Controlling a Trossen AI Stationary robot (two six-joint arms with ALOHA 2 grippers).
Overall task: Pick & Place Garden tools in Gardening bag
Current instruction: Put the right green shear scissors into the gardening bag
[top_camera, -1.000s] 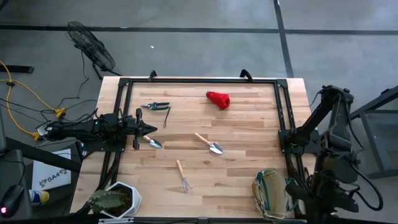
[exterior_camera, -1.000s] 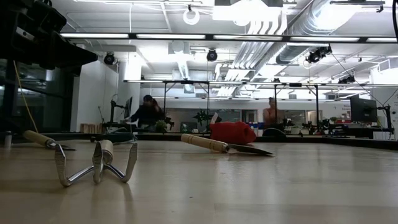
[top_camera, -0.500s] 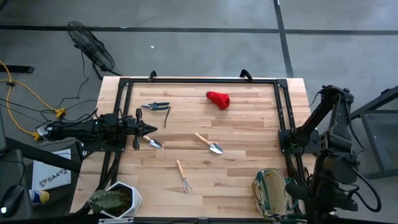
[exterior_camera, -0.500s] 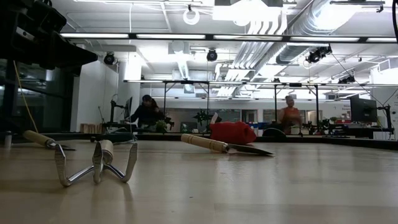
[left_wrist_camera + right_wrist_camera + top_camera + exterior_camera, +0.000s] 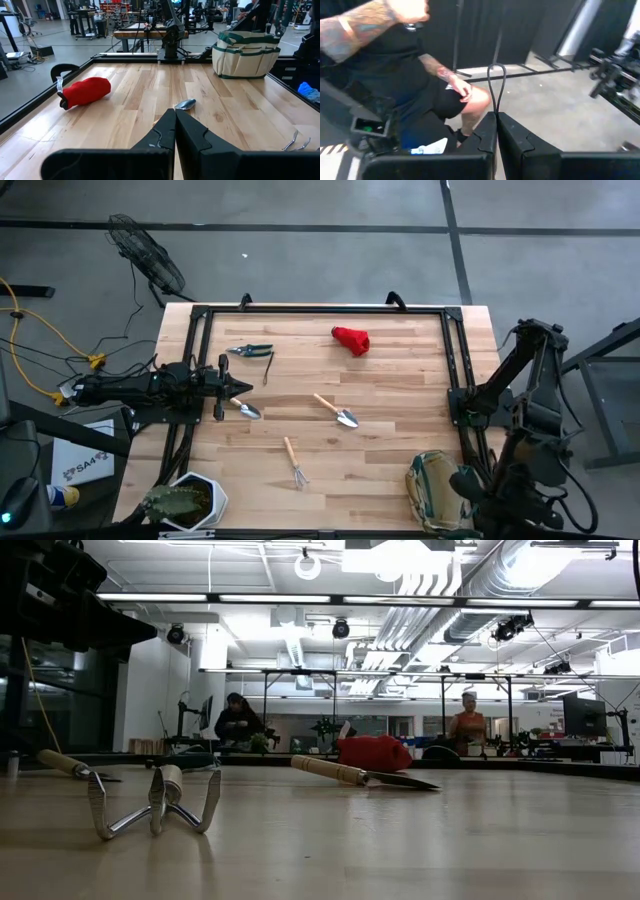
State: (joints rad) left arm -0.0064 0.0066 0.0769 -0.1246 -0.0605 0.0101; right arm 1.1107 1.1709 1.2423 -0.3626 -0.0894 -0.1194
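High view: left gripper (image 5: 238,388) is held level, well above the table's left side, fingers pressed together, holding nothing, tip showing just beside the blade of the left trowel (image 5: 246,410). Right arm is sitting folded off the table's right edge; its gripper is not clearly showing here. The second trowel (image 5: 337,411) is lying near the table's middle, the pronged rake (image 5: 294,462) nearer the front edge, the pruning shears (image 5: 250,350) toward the back left, and the red lump (image 5: 351,339) at the back centre. The gardening bag (image 5: 432,488) is standing at the front right corner, beside the right arm. A cactus in a white hexagonal pot (image 5: 187,501) is occupying the front left corner. A cardboard box (image 5: 83,460) on the floor is bearing dark print, too small to read.

Low view: rake prongs (image 5: 155,805) are resting on the wood in the foreground, a trowel (image 5: 362,775) and the red lump (image 5: 374,752) lying behind. Two people are sitting far back in the room.

Left wrist view: the fingers (image 5: 165,134) are pressing flat together; ahead, a trowel blade (image 5: 185,104), red lump (image 5: 84,92), and the bag (image 5: 244,54) at the far edge.

Right wrist view: right gripper (image 5: 496,134) is pointing off the table, fingers closed on a thin dark cord loop, toward a seated person in dark clothes. No readable writing.
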